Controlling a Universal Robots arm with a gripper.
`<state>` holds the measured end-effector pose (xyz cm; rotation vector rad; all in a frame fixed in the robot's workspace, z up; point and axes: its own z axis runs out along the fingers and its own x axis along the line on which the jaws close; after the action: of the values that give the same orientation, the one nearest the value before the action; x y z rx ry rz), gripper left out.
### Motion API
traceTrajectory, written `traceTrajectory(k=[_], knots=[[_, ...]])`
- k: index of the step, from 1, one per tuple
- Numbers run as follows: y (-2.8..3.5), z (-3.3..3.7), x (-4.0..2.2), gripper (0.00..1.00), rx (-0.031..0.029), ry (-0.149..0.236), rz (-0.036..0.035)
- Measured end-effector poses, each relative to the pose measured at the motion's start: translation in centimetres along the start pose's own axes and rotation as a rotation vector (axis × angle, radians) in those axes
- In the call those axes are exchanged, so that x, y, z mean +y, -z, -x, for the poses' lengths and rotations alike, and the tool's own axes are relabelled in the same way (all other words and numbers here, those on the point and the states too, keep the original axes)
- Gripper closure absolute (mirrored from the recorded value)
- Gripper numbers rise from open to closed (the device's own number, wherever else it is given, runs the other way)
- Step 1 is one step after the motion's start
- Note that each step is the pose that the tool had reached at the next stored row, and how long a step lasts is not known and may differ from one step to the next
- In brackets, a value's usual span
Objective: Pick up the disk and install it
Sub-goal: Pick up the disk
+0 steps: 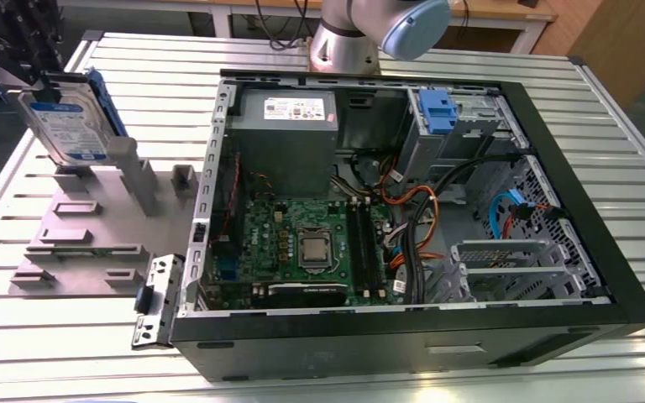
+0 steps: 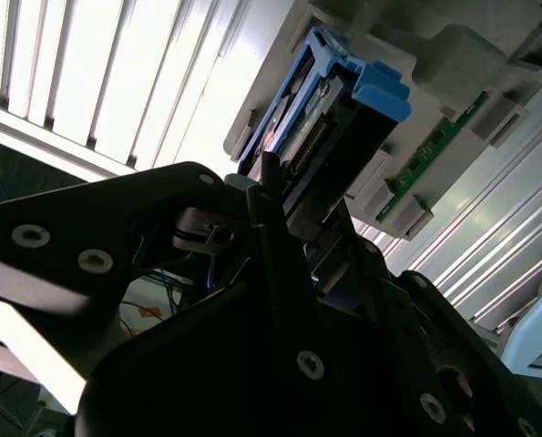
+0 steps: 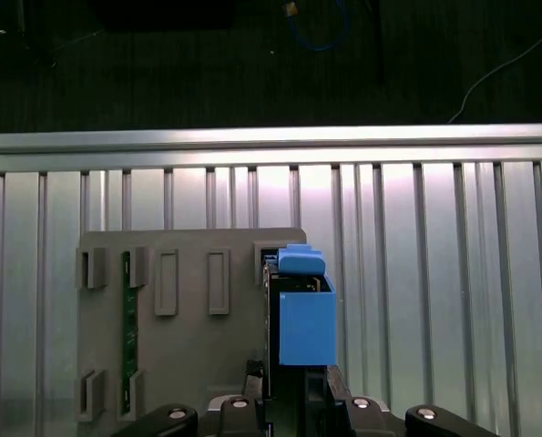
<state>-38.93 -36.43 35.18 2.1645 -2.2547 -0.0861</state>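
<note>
A slatted aluminium table (image 1: 591, 117) carries the whole job, its ribs bright under the lights. In the first wrist view the black gripper (image 3: 291, 387) is lined up right at the thin edge of the disk (image 3: 298, 309). It has closed on the disk and holds it. The disk is held on edge, leaning a little, over the far end of a grey plastic stand (image 1: 87, 243) at the exterior view's left. That puts it outside the open computer case (image 1: 412, 336) and well apart from the drive cage (image 1: 457, 117) inside.

The step in hand looks to be the lift out of the stand. Done well, it probably means still bearing on the two broad flat faces, centred across the thickness. It should also keep off the blue side bracket (image 3: 304, 328) and its tab (image 2: 380, 86), which are thin moulded plastic likely to flex under load. The silver casing is hard and smooth, and the glossy white-and-blue label (image 1: 65, 130) smoother, so a firm, square hold should matter most. The stand's upright posts sit close to the drive, and any skew risks wedging it against them.

The stand is matt and blocky, cut with rectangular slots, and a green circuit-board strip (image 3: 127, 319) sits edge-up in one. The case is black-rimmed sheet steel, holding a grey power-supply box (image 1: 283, 113), a green motherboard (image 1: 300, 239) and loose cables (image 1: 457, 180).
</note>
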Motion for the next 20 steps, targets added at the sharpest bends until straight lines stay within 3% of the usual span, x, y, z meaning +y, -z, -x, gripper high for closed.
traceTrajectory(k=[8,20], knots=[[2.02,0.06,0.1,0.65,0.0,0.0,-0.0001],[6.24,0.19,0.31,0.65,0.0,0.0,-0.0001]])
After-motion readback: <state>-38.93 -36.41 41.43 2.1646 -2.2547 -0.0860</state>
